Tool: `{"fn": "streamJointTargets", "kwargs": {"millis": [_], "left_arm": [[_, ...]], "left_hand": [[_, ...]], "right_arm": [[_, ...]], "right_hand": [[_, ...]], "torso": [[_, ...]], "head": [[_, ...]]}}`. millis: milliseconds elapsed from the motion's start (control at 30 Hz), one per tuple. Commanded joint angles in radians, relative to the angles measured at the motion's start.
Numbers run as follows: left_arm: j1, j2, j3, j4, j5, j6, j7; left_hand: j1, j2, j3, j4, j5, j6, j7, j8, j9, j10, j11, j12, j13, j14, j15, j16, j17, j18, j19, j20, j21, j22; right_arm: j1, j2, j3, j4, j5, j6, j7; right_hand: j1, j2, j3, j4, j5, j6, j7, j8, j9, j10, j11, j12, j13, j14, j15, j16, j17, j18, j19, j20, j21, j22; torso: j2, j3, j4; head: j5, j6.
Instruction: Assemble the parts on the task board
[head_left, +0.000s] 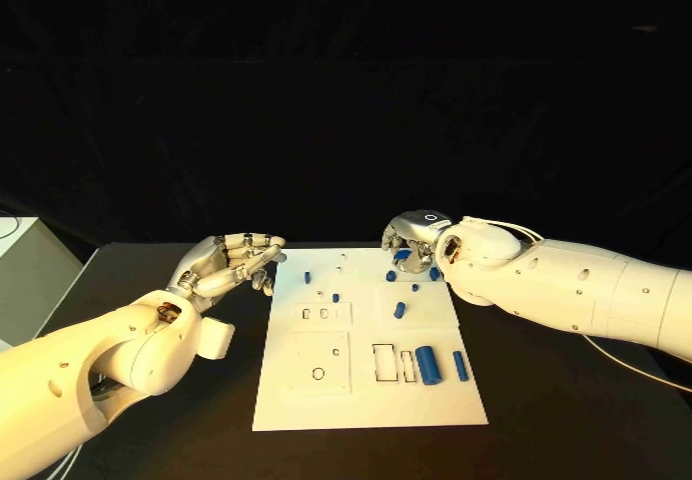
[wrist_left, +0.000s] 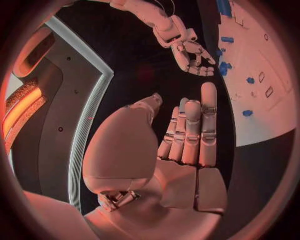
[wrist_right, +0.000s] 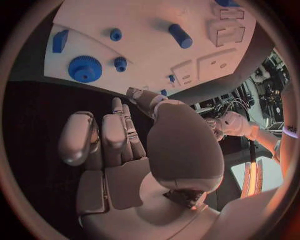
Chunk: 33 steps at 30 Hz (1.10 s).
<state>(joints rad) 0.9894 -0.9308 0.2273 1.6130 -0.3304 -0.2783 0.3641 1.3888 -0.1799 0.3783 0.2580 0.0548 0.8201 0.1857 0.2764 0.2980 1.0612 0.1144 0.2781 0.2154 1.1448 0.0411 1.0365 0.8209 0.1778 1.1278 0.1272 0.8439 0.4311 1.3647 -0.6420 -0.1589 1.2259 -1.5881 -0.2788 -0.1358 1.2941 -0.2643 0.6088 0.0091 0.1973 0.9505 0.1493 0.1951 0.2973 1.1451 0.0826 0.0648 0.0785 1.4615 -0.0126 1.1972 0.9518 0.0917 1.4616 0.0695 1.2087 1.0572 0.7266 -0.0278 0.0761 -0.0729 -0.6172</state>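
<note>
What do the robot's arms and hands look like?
Both arms are smooth, rounded white shells with small dark screw dots. The left hand and right hand are white and silver with jointed fingers. Thin pale cables loop by the right wrist.

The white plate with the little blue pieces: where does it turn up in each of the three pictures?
Head view: the task board lies mid-table, between the two arms.
Left wrist view: it runs along the circle's rim, beyond the left hand.
Right wrist view: it spans the circle, past the right hand.
Shared landmark: the board's rectangular slots.
</note>
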Motion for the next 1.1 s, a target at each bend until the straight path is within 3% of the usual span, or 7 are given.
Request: {"fn": "streamJointTargets", "kwargs": {"millis": [33, 133, 833, 1000, 1100], "left_arm": [[0.000, 0.000, 0.002, 0.005, -0.020, 0.023, -0.004], [0.000, -0.001, 0.002, 0.005, -0.020, 0.025, -0.005], [0.000, -0.007, 0.005, 0.011, -0.021, 0.035, -0.007], [0.000, -0.009, 0.006, 0.011, -0.021, 0.035, -0.008], [0.000, -0.009, 0.006, 0.009, -0.020, 0.035, -0.008]], "left_hand": [[-0.007, 0.002, -0.001, -0.007, 0.003, -0.008, -0.002, -0.005, 0.002, -0.010, 0.000, 0.004, 0.002, -0.007, 0.000, 0.003, 0.000, 0.005, -0.002, 0.002, 0.008, 0.003], [-0.007, 0.002, 0.000, -0.007, 0.003, -0.010, -0.002, -0.006, 0.002, -0.015, 0.001, 0.005, 0.003, -0.008, 0.000, 0.003, 0.000, 0.005, -0.005, 0.003, 0.013, 0.006], [-0.008, 0.003, 0.002, -0.009, 0.002, -0.016, 0.002, -0.008, 0.004, -0.034, 0.005, 0.006, 0.007, -0.021, 0.004, -0.005, -0.012, 0.005, -0.015, 0.005, 0.029, 0.017], [-0.009, 0.004, 0.003, -0.009, 0.002, -0.017, 0.002, -0.008, 0.004, -0.035, 0.005, 0.007, 0.007, -0.021, 0.004, -0.004, -0.011, 0.005, -0.016, 0.006, 0.030, 0.017], [-0.009, 0.005, 0.004, -0.009, 0.002, -0.017, 0.003, -0.008, 0.004, -0.037, 0.006, 0.007, 0.008, -0.022, 0.004, -0.004, -0.011, 0.005, -0.017, 0.006, 0.032, 0.019]], "right_arm": [[-0.005, 0.002, 0.000, 0.003, -0.058, 0.053, -0.032], [-0.008, 0.002, -0.001, 0.004, -0.063, 0.061, -0.035], [-0.018, 0.004, -0.002, -0.015, -0.109, 0.067, -0.060], [-0.018, 0.004, -0.002, -0.014, -0.111, 0.067, -0.061], [-0.018, 0.003, -0.002, -0.016, -0.111, 0.069, -0.061]], "right_hand": [[-0.005, -0.009, -0.011, 0.003, -0.007, -0.008, 0.001, -0.005, 0.003, -0.009, 0.003, -0.002, -0.001, 0.024, 0.002, 0.008, 0.002, -0.010, 0.048, 0.003, 0.010, 0.010], [-0.005, -0.008, -0.012, 0.004, -0.008, -0.005, 0.001, -0.004, 0.005, -0.010, 0.004, -0.002, -0.001, 0.024, 0.002, 0.012, 0.005, -0.010, 0.048, 0.004, 0.010, 0.009], [0.000, 0.002, -0.041, 0.011, -0.014, 0.004, 0.012, -0.006, 0.014, -0.049, 0.015, -0.003, -0.008, 0.017, 0.012, 0.031, 0.004, -0.009, 0.044, 0.012, 0.013, 0.011], [0.006, 0.014, -0.041, 0.014, -0.010, 0.015, 0.012, -0.002, 0.018, -0.046, 0.015, 0.000, -0.007, 0.015, 0.013, 0.035, 0.002, -0.009, 0.042, 0.013, 0.013, 0.011], [0.009, 0.020, -0.037, 0.015, -0.006, 0.021, 0.012, -0.001, 0.020, -0.037, 0.015, 0.003, -0.005, 0.014, 0.012, 0.038, 0.002, -0.009, 0.042, 0.014, 0.015, 0.014]], "torso": [[0.011, -0.0005, 0.0052], [0.016, 0.0000, 0.0067], [0.042, -0.0083, 0.0224], [0.046, -0.0115, 0.0252], [0.049, -0.0112, 0.0245]], "head": [[-0.005, -0.003], [-0.008, -0.005], [-0.021, 0.001], [-0.024, 0.000], [-0.025, 0.002]]}}
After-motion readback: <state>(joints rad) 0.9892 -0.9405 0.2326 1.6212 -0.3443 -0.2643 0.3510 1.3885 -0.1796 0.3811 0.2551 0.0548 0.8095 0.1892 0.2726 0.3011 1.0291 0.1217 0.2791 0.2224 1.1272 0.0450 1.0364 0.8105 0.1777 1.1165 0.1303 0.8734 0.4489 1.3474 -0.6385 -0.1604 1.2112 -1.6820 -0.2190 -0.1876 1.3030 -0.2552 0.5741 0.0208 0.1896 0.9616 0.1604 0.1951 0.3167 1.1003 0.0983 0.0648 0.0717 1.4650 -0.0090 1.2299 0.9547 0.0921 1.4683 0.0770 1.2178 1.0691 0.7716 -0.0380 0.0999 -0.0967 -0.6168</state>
